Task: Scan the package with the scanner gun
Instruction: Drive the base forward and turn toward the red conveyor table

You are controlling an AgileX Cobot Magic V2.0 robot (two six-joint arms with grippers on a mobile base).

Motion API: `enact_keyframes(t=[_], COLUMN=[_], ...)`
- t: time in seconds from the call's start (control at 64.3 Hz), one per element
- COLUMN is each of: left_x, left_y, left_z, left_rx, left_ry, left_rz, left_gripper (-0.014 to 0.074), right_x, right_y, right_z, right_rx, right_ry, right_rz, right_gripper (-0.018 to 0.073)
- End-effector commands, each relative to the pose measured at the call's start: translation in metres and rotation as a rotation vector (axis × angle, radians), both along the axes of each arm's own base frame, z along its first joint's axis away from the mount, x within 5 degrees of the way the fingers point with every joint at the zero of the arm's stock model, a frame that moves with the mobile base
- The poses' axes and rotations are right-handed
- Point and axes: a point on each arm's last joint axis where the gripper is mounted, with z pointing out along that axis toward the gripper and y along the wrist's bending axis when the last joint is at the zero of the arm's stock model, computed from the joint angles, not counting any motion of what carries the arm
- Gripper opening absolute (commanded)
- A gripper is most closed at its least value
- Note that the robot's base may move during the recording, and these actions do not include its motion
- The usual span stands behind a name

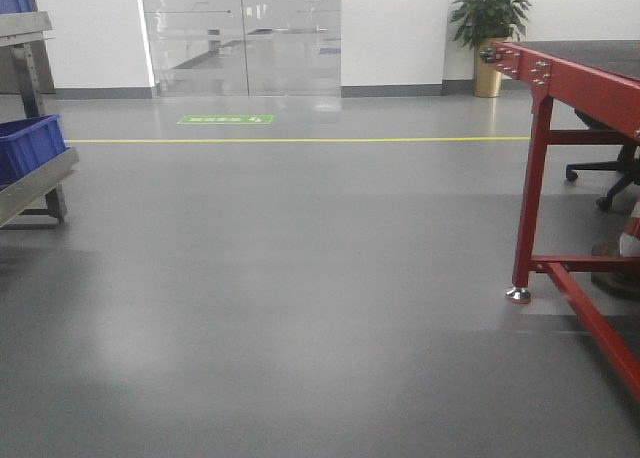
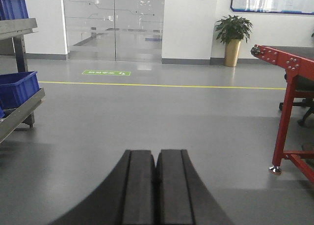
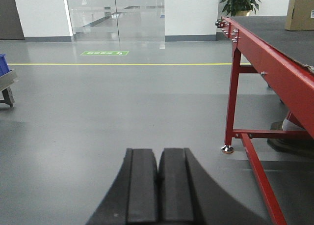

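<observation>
A: Where is the package?
B: At the far end of the red-framed worktop, off to the right of both arms.
A: And the jaws?
B: Clenched on nothing. The left gripper and right gripper hang over grey floor.

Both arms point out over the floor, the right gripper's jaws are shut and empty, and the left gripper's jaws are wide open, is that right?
Not quite. The left gripper is shut too: the left wrist view shows its jaws pressed together with nothing between them. The rest holds: the right gripper is shut and empty, and both point out over the floor.
</observation>
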Motion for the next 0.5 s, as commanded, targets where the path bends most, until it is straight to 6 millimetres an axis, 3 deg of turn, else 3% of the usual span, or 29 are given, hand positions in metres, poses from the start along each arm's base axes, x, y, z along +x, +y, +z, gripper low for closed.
enact_keyframes(t=[0.0,0.482], left_x=[-0.0006,-0.0006], left_y=[-0.0001,-0.0001], left_z=[0.0032,0.0032], left_rx=[-0.006,-0.006], left_ry=[-0.026,-0.026], left_rz=[-0.001,-0.001], left_gripper=[-0.0111,-0.0111], right_x=[-0.0002,-0.0002], right_y=[-0.0002,-0.0002], right_z=[0.0019,0.0019], right_rx=[-0.007,-0.007], right_ry=[-0.021,-0.021], right_rz=[-0.002,-0.002], right_gripper=[-0.0160,-0.0160])
